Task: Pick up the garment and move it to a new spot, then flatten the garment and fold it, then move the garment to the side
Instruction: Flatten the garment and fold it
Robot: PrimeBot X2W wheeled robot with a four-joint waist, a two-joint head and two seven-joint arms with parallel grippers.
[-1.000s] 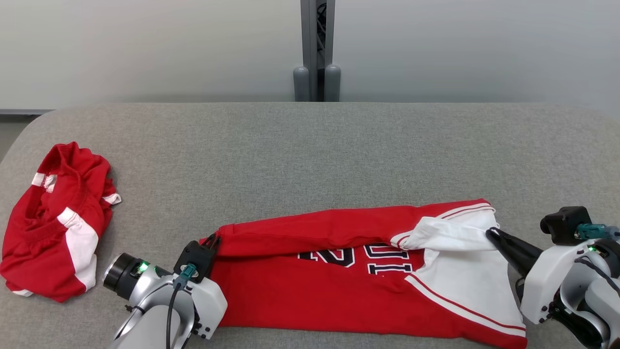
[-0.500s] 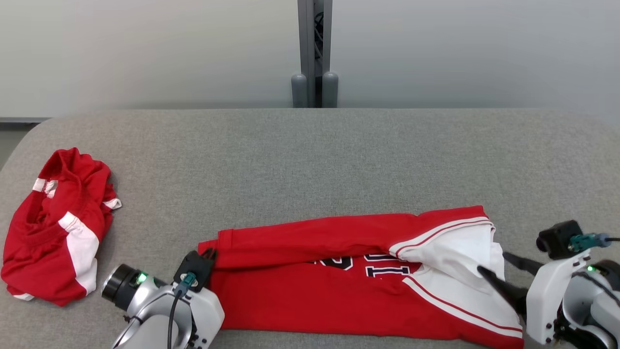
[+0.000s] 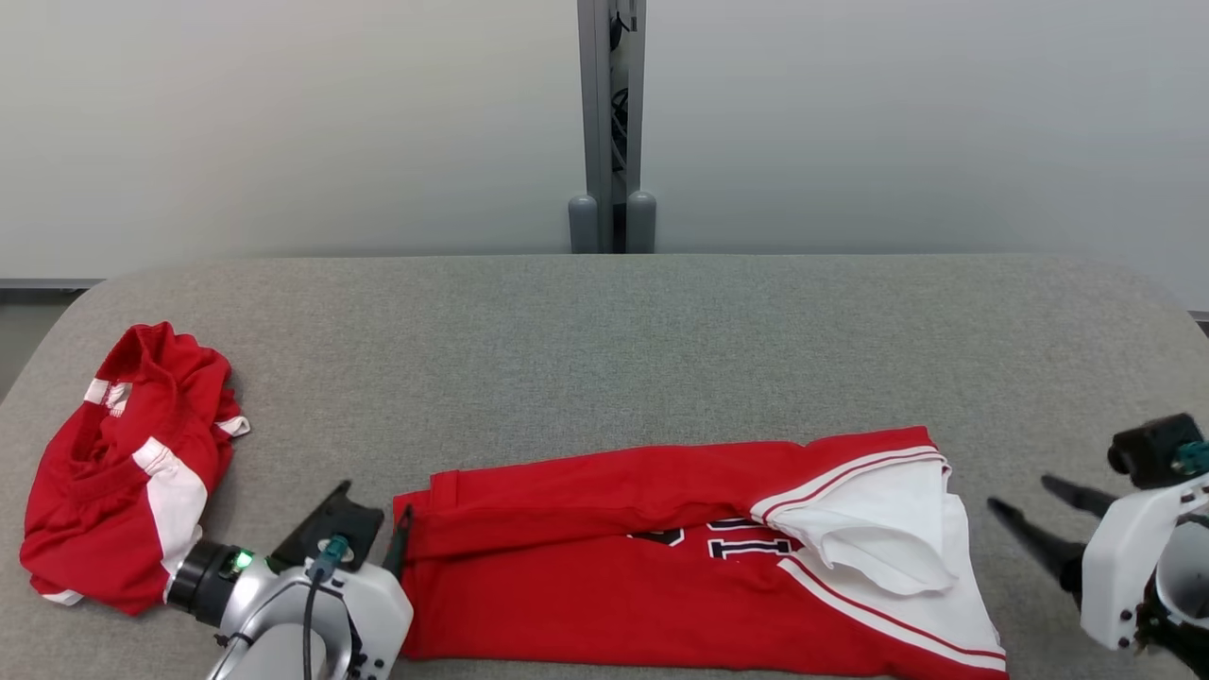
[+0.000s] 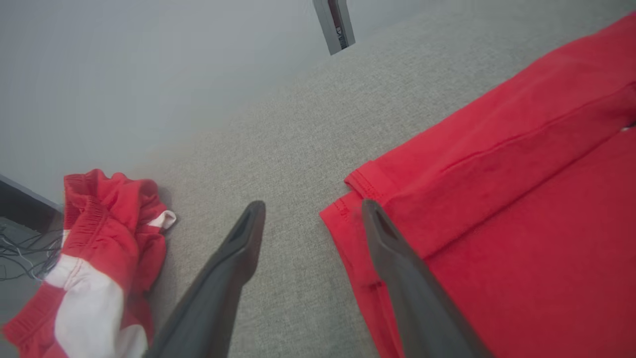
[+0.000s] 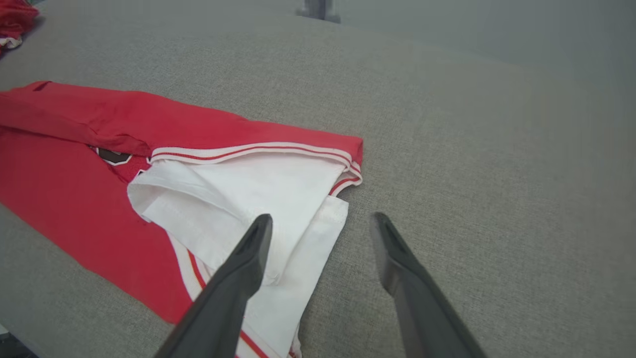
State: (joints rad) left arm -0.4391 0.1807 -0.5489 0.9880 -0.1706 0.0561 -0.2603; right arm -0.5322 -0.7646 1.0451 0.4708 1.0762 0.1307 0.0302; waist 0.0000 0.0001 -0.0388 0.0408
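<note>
Both ends released since a second ago. The left gripper (image 3: 373, 518) is now spread, one finger over the left hem of the red jersey (image 3: 604, 586). The right gripper (image 3: 1020, 493) is spread too, backed off just right of it. The jersey lies folded lengthwise at the near edge of the grey table (image 3: 604, 340). Crumpled red shorts (image 3: 123, 472) sit far left.

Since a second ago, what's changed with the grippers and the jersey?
Both grippers let go of the folded red jersey. The left gripper opened at its left hem; the right gripper opened and backed off rightward, clear of the white sleeve, which settled. The jersey stays folded on the grey table; the crumpled red garment at far left is untouched.
</note>
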